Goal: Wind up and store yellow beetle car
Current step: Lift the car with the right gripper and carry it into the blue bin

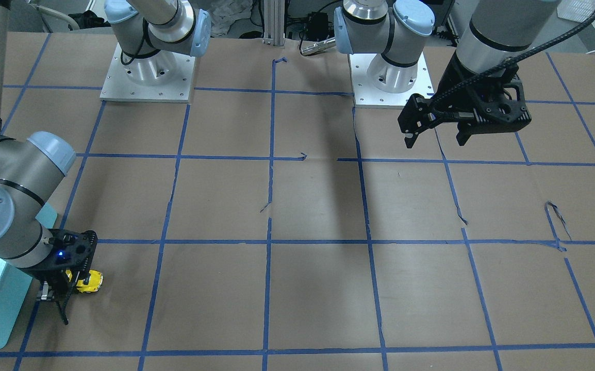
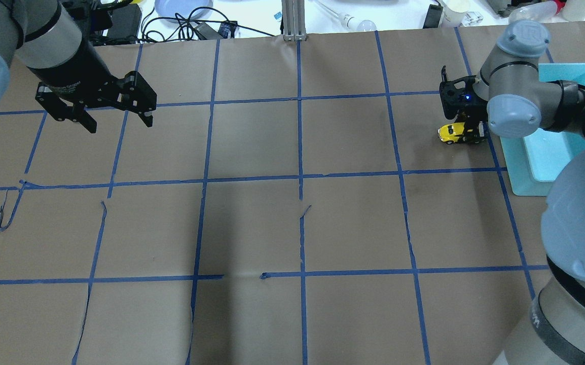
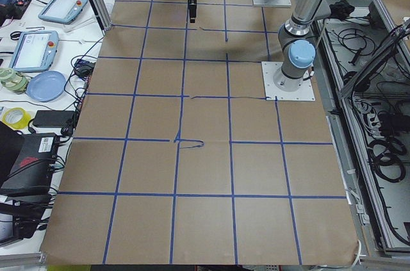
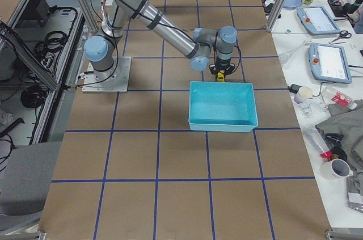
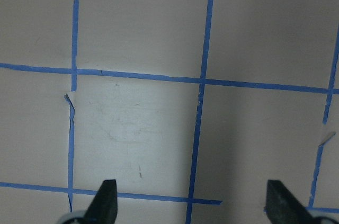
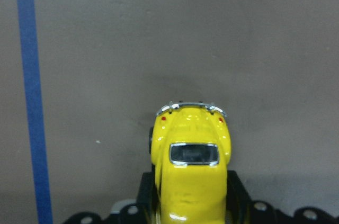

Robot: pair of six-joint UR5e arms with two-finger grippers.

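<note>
The yellow beetle car (image 6: 190,166) sits between the fingers of my right gripper (image 2: 470,134), which is shut on it low over the brown paper; I cannot tell if its wheels touch. The car also shows in the overhead view (image 2: 452,133), the front-facing view (image 1: 88,282) and the exterior right view (image 4: 219,74), just beside the teal bin (image 2: 531,177). My left gripper (image 2: 120,125) is open and empty, held above the table far from the car. Its fingertips (image 5: 106,197) frame bare paper in the left wrist view.
The teal bin (image 4: 221,106) stands in from the table's edge on my right side, next to the right gripper. Blue tape lines grid the brown paper. Cables, tablets and cups lie beyond the table's far edge.
</note>
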